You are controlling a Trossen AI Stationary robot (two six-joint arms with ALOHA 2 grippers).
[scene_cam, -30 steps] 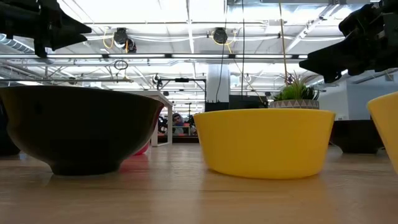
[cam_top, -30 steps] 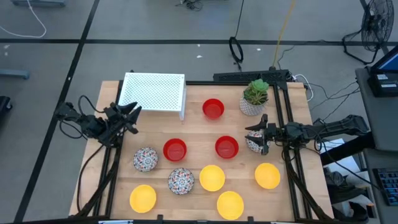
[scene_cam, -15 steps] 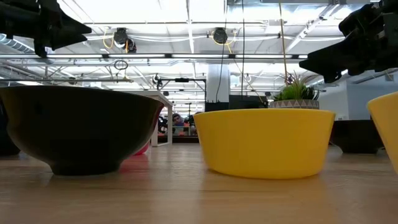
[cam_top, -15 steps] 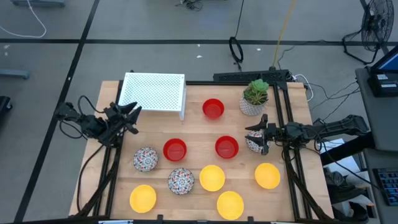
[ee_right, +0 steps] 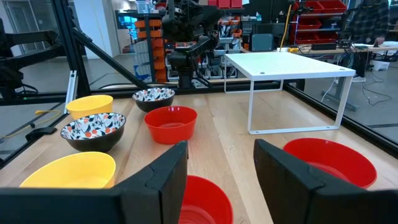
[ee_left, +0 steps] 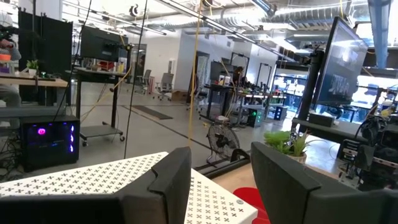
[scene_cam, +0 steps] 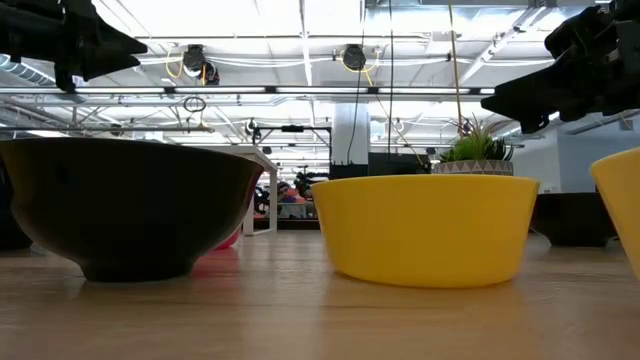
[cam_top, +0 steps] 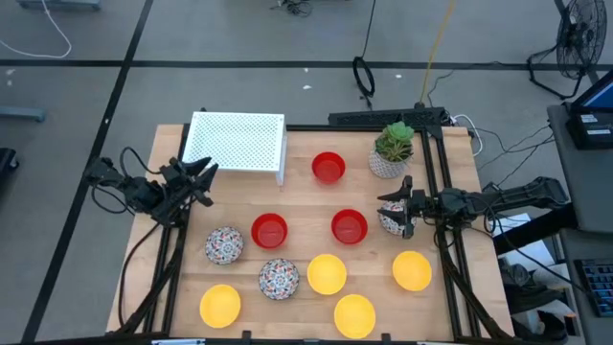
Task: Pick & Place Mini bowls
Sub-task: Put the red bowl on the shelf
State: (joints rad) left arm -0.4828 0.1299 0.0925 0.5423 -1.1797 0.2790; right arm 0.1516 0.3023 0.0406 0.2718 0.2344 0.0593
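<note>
**Bowls spread over the tabletop, both grippers open at its sides**

At 9 o'clock the left gripper (cam_top: pixel 203 178) hovers with fingers parted, holding nothing, just beside the white rack (cam_top: pixel 236 142) at 11 o'clock. Bare wood lies between rack and bowls. Toward 7 o'clock sit a speckled bowl (cam_top: pixel 223 245), a yellow bowl (cam_top: pixel 220 305) at the near edge, and a second speckled bowl (cam_top: pixel 279 279). In the middle stand a red bowl (cam_top: pixel 269 230), a red bowl near the far edge (cam_top: pixel 328 167) and a third red bowl (cam_top: pixel 349 227), with two yellow bowls (cam_top: pixel 327 273) (cam_top: pixel 354 315) toward 6 o'clock. All show empty. At 1 o'clock stands the plant pot (cam_top: pixel 389 161). At 3 o'clock the right gripper (cam_top: pixel 397 211) hangs open over another speckled bowl (cam_top: pixel 391 220); a yellow bowl (cam_top: pixel 412 270) sits at 5 o'clock near the tabletop (cam_top: pixel 306 206) edge.
</note>
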